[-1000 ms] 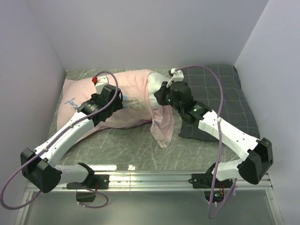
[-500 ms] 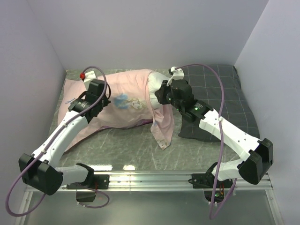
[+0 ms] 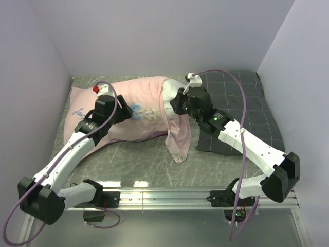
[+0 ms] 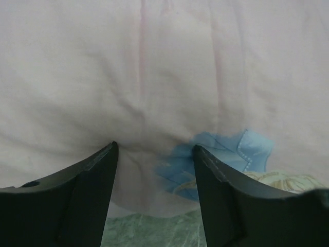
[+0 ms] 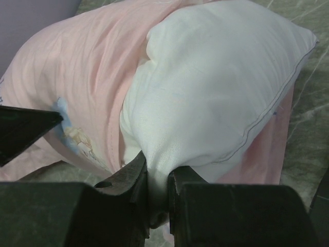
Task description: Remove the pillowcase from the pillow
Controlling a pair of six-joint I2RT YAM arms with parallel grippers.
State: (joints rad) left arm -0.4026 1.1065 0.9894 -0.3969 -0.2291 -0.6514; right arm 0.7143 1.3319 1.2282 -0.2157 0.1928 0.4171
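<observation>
- Pale lilac walls (image 3: 154,36) box in a grey-green marbled table (image 3: 133,154). The pink pillowcase (image 3: 149,92) lies across its back left. The white pillow (image 3: 170,92) pokes out of the case's open right end, just beside a grey checked pillow (image 3: 252,103).
- My right gripper (image 5: 157,177) is pinched narrow on a fold of the pillow's bare corner. That is my anchor.
- My left gripper (image 4: 154,146) stands wide, with nothing between the jaws. One tip sits either side of a puckered patch of pillowcase, just above the blue print (image 4: 205,159). The tips look to be touching the cloth.
- First risk: if I close here and bite too deep, I may catch the pillow's own cover along with the case. Then both arms would be pulling on the same thing and nothing would slide.
- Second risk: the cloth is thin and lies taut over the stuffing. A shallow pinch could slip off as soon as I pull left.
- Third risk: the right pinch holds only a small fold. A hard tug from the left could drag the pillow out of it, and the whole bundle would follow.
- A loose flap (image 3: 179,139) of the case hangs toward the near edge under the right arm. It could snag there.
- The case's closed end is well to the left of my left gripper, and the open end is at my right gripper.
</observation>
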